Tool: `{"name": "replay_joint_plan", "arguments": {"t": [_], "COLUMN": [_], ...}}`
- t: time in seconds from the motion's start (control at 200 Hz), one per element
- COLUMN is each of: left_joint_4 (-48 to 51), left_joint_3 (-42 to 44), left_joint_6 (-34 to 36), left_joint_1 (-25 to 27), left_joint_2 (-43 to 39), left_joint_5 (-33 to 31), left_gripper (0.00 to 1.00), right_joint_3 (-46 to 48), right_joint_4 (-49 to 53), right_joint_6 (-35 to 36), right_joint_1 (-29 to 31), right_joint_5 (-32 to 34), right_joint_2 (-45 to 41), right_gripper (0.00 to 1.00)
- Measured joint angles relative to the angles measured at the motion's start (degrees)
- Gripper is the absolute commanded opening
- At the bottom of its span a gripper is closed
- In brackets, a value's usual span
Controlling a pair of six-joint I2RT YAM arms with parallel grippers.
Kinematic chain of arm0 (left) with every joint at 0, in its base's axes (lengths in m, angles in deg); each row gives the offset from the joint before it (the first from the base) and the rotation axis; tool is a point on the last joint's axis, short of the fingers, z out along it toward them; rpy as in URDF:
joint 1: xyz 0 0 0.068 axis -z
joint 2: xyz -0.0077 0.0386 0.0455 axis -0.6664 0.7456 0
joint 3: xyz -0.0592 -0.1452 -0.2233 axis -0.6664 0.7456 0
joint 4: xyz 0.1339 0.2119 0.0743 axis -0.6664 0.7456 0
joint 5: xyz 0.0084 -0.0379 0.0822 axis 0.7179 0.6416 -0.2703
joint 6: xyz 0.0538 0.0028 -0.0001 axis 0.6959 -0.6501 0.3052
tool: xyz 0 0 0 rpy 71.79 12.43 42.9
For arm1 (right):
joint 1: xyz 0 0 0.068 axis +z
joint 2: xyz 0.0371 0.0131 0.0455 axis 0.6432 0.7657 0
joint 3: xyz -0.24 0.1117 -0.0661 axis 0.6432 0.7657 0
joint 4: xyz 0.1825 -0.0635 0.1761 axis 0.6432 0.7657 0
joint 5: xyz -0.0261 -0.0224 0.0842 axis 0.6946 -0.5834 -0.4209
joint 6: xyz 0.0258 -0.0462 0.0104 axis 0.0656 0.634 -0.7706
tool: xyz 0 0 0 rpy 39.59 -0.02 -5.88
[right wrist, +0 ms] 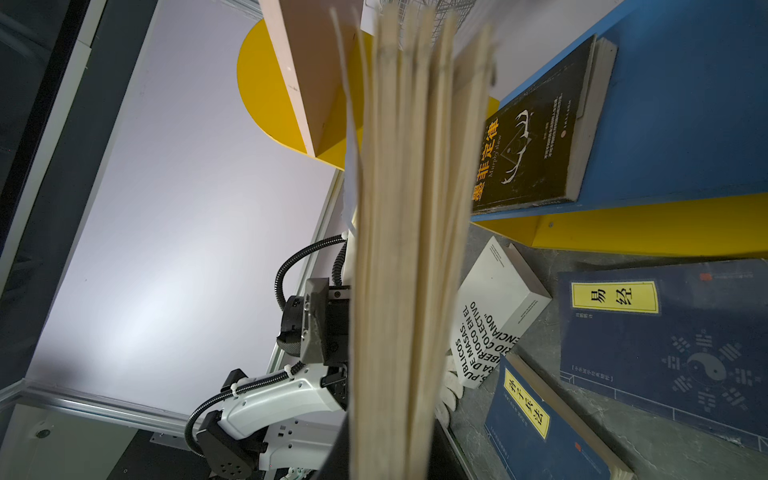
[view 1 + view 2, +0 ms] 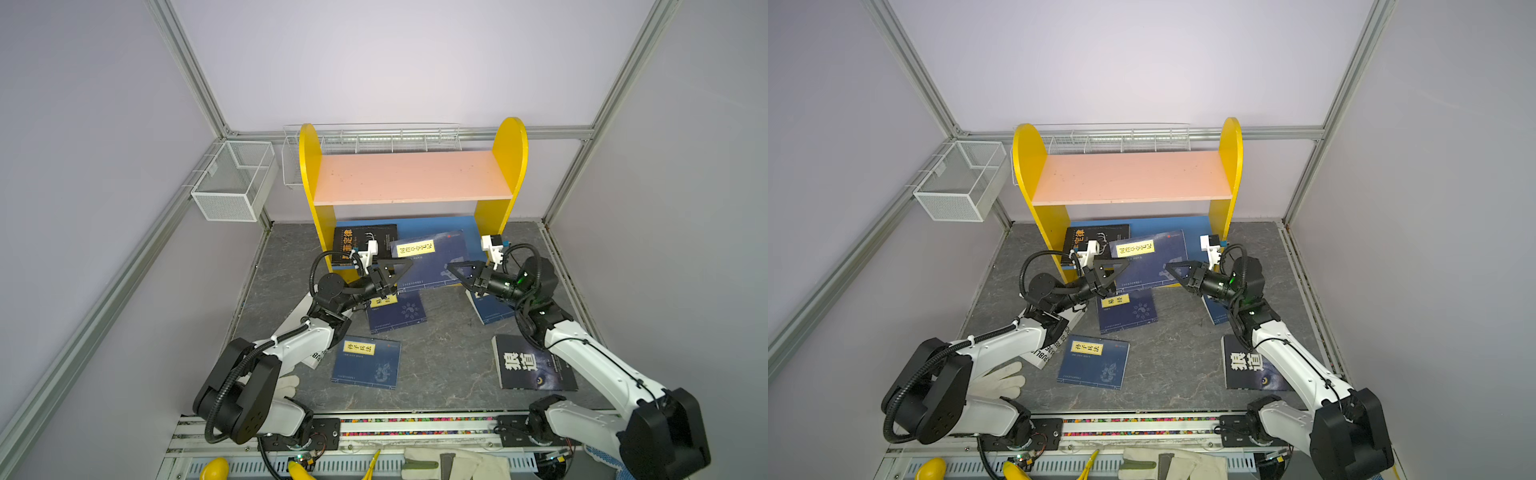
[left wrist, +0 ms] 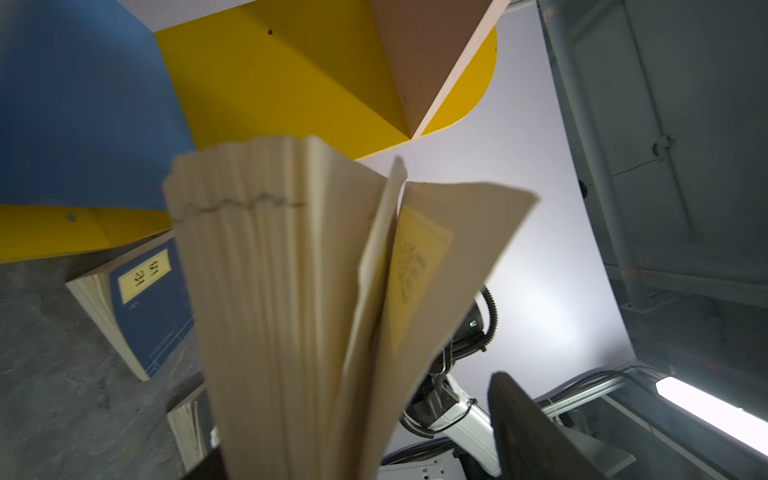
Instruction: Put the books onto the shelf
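We have only the black book [image 2: 361, 243] on the blue lower board [image 2: 436, 224] of the shelf [image 2: 411, 176]; the right claw [image 2: 455, 272] pinches a navy book [image 2: 432, 264] mid-frame, the left claw [image 2: 400, 272] wide around its edge, five others [image 2: 368, 365] left on the table [image 2: 449, 365].

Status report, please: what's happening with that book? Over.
Right gripper shut on navy book's edge; left gripper open around opposite edge. Book held over shelf's blue board. Black book lies there, left.
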Motion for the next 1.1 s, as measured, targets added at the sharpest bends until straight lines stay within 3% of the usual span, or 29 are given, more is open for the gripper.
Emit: {"name": "replay_joint_plan", "arguments": {"t": [0.21,0.455,0.775,0.95,1.1], "left_joint_4": [3.37,25.49,37.07,43.58,45.79], "left_joint_3": [-2.80,-8.04,-11.30,-12.87,-13.97], "left_joint_6": [1.81,15.26,26.60,31.80,34.73], "left_joint_1": [0.04,0.13,-0.11,-0.11,-0.39], "left_joint_2": [-1.01,-8.11,-9.11,-10.45,-11.17], "left_joint_5": [-1.11,-4.04,-5.55,-7.39,-7.72], "left_gripper": [0.54,0.51,0.45,0.45,0.52], "right_joint_3": [-0.02,-0.59,-1.42,-1.53,-1.60], "right_joint_4": [2.38,4.35,3.98,5.97,6.47], "right_joint_6": [1.97,4.04,4.11,5.22,5.90], "right_joint_1": [0.00,0.00,0.02,0.07,0.13], "right_joint_5": [0.39,-0.52,-5.09,-6.56,-7.87], "right_joint_2": [-0.44,-1.18,2.21,2.19,2.19], "right_gripper": [0.15,0.15,0.15,0.15,0.15]}}
